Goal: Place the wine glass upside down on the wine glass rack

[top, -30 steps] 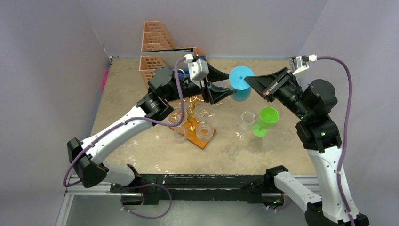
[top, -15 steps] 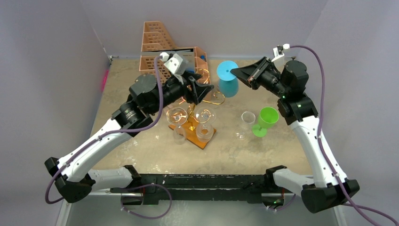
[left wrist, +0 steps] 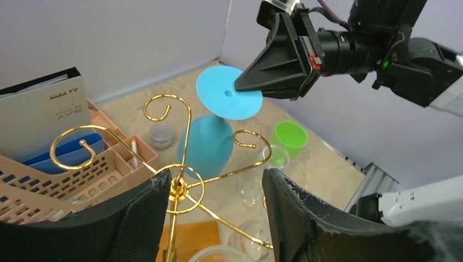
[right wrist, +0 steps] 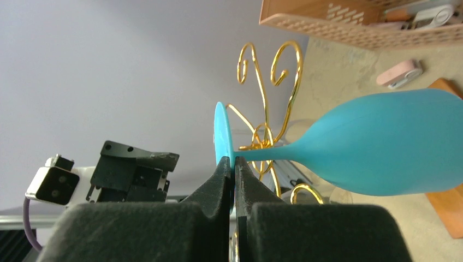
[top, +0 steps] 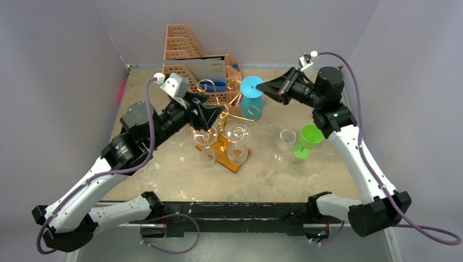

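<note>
The blue wine glass (top: 252, 103) hangs upside down, bowl down and foot disc (top: 251, 87) up. My right gripper (top: 261, 85) is shut on the edge of that disc and holds the glass in the air beside the gold wire rack (top: 225, 112), at its far right scroll arms. The rack's wooden base (top: 225, 155) lies on the table. In the right wrist view the gripper (right wrist: 233, 164) pinches the disc and the bowl (right wrist: 382, 142) points right. My left gripper (top: 212, 113) is open and empty; its fingers straddle the rack's post (left wrist: 176, 188) in the left wrist view.
Clear glasses (top: 238, 152) hang low on the rack. A green glass (top: 309, 139) and a clear glass (top: 286, 139) stand to the right. The peach perforated organizer (top: 183, 52) stands at the back, just behind the rack. Walls close the left and right sides.
My right gripper has carried the blue glass left and back, up against the rack's scroll arms. My left gripper has drawn back to the left, away from the glass.
</note>
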### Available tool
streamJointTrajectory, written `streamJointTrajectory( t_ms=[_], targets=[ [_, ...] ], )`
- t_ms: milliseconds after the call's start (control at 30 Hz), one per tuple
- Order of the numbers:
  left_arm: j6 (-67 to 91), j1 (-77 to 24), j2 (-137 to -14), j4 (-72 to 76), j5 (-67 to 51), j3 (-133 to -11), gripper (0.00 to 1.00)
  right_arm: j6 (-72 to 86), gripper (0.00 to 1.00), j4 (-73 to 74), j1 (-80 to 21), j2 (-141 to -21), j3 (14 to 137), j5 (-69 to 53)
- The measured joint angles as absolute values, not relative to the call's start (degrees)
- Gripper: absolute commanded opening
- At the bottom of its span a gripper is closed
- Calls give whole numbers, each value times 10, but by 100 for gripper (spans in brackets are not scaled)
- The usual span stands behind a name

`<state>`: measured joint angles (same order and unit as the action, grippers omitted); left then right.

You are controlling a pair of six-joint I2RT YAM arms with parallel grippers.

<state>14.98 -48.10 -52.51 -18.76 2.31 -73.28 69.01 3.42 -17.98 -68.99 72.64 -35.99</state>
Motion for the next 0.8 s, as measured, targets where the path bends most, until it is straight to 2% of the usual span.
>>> streamJointTrajectory(
  t_ms=[233, 800],
  targets=[
    [126, -481, -507, -260, 15, -755, 61, 688, 0, 42, -202, -693, 726, -402],
    [124, -481, -484, -280, 20, -755, 61, 665, 0, 109, -212, -667, 723, -415]
  ],
)
